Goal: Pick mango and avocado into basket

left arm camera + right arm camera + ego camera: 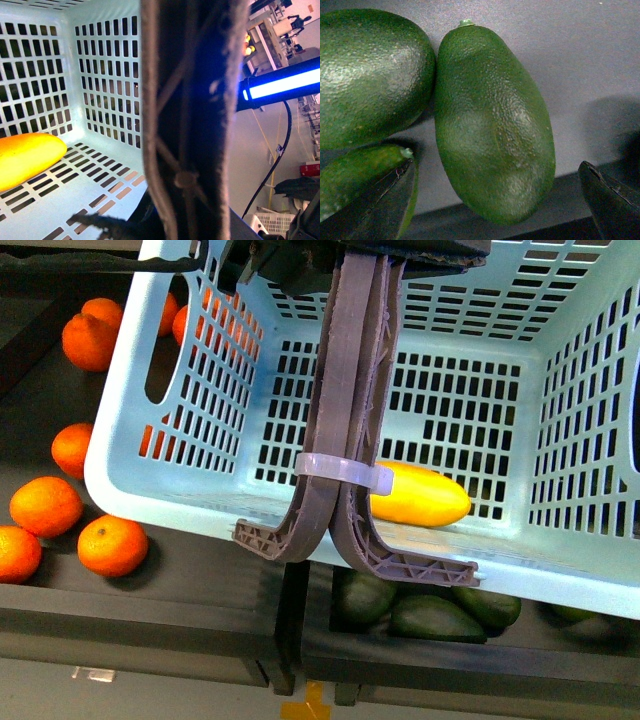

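Under the near rim of the basket (180,490), on a dark shelf (480,660), a cluster of avocados shows in the front view. The right wrist view looks straight down on one of them: the avocado (495,125), dark green and pebbly, lying on its side with its stem nub pointing away from the camera. The right claw (496,167) is spread wide and holds nothing. Its two dark fingertips (385,200) stand either side of the fruit's broad end, neither touching it as far as I can tell. A second avocado (370,75) presses against the target's flank near the stem end. A third avocado (350,180) sits partly behind one fingertip, so that finger has little room to come in. The fruit looks firm and moderately heavy, with matte skin that should grip well, but a hard squeeze would bruise it and its taper could let it slip out. The widest part of the belly, taken across the short axis, seems the best hold. The mango (420,495) lies on the basket's slotted floor near its front wall, just beside the zip-tied handles (350,390). Those handles stand upright together and run up to the left claw (310,265) at the top of the front view; whether it is clamped on them I cannot tell. Oranges (110,545) lie on the neighbouring shelf, well apart.
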`<state>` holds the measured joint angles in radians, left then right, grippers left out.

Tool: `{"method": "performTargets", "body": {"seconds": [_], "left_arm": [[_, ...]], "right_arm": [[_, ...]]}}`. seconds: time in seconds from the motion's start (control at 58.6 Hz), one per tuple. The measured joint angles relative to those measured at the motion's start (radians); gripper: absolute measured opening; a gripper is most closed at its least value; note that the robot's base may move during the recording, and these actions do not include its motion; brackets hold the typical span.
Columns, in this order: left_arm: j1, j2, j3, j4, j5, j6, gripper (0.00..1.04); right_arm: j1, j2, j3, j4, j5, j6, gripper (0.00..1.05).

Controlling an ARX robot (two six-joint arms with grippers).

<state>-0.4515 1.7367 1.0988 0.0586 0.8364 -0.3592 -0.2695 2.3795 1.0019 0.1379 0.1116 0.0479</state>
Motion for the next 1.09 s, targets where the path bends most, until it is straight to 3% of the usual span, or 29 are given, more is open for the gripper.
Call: {"method": "performTargets", "body": {"seconds": [0.273, 0.41, 0.597, 0.939, 1.092], "left_arm": [[0.0, 0.0, 0.0, 0.0, 0.0, 0.0, 0.05], [0.0, 0.0, 0.0, 0.0, 0.002, -0.001, 0.05], [0.0, 0.0, 0.0, 0.0, 0.002, -0.001, 0.05], [0.0, 0.0, 0.0, 0.0, 0.001, -0.001, 0.05], [0.0, 0.0, 0.0, 0.0, 0.001, 0.0, 0.05]], "right_arm": [[0.003, 0.083, 0.045, 0.026, 0.0, 0.006, 0.96], [0.005, 0.084, 0.045, 0.037, 0.004, 0.02, 0.74], [-0.009, 0.046, 0.029, 0.029, 0.005, 0.052, 0.54], [-0.106, -0.251, -0.049, -0.008, -0.025, 0.117, 0.52], [-0.109, -0.453, -0.088, -0.046, -0.07, 0.141, 0.52]]}}
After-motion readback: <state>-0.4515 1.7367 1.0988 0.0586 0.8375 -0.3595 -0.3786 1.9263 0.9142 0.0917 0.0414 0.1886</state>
